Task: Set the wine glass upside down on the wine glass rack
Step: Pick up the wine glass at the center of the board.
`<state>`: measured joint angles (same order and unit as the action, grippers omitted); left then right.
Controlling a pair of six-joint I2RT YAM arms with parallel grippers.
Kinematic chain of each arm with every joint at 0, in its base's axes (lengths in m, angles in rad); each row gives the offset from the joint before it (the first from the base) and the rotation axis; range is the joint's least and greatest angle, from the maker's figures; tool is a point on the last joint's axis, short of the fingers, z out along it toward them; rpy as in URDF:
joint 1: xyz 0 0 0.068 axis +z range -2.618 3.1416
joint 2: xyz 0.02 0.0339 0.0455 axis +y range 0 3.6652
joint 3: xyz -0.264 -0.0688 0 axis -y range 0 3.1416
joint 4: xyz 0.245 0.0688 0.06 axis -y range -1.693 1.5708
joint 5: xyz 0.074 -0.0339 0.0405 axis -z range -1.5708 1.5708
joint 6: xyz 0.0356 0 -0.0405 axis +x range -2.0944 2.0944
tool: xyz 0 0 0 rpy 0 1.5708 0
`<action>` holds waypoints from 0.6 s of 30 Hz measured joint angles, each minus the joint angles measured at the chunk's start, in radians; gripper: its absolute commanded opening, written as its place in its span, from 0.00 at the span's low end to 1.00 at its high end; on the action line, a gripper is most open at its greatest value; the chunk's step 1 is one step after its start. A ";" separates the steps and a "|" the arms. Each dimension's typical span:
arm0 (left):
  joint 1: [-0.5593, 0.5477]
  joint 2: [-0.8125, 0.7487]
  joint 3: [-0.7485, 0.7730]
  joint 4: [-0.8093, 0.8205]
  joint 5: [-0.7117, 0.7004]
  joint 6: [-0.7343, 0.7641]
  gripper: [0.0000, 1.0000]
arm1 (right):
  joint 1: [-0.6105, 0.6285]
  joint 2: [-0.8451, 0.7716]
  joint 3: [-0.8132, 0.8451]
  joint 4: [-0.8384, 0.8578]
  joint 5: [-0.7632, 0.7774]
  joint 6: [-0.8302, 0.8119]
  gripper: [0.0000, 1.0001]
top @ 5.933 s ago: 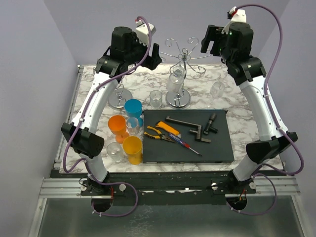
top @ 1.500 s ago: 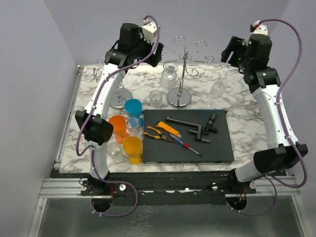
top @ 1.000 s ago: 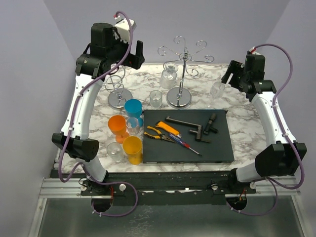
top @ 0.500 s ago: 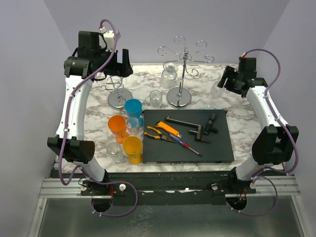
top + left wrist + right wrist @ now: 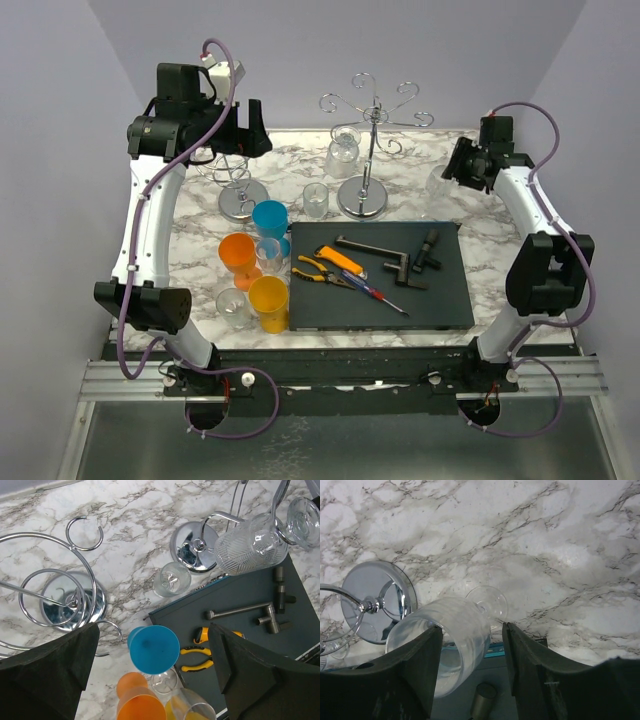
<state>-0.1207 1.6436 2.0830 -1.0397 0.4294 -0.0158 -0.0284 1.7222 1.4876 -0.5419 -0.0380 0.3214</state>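
Right end effector [image 5: 472,630] lowered, part-open astride wine glass [image 5: 455,625], clear only from wrist view, left end effector [image 5: 154,628] open, empty

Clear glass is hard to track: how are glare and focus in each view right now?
Right wrist view: wine glass sharp, mirror glare on the chrome rack base. Top external view: that glass nearly melts into the marble table, no harsh shadows. Left wrist view: evenly lit, hung glass crisp.

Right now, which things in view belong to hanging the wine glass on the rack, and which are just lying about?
Job: wine glass, wine glass rack, right gripper.
Lying about: pliers, screwdriver, blue cup, orange cup, yellow cup.
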 measured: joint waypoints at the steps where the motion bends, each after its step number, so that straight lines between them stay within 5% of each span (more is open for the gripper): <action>1: 0.000 0.000 0.000 0.000 0.000 0.000 0.99 | 0.000 0.008 0.000 0.000 -0.005 0.000 0.51; 6: 0.000 -0.004 0.000 0.000 0.000 0.000 0.99 | 0.000 0.045 0.000 -0.002 -0.024 0.005 0.33; 11: 0.000 -0.012 0.000 -0.001 0.000 -0.002 0.99 | 0.000 0.045 0.013 -0.021 -0.026 0.005 0.02; 18: 0.000 -0.029 0.018 -0.003 0.014 -0.014 0.99 | 0.000 -0.023 0.015 -0.071 0.042 0.003 0.01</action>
<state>-0.1207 1.6150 2.1006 -1.0431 0.4438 -0.0299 -0.0284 1.6997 1.5028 -0.6132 0.0040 0.3248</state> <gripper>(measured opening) 0.987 0.112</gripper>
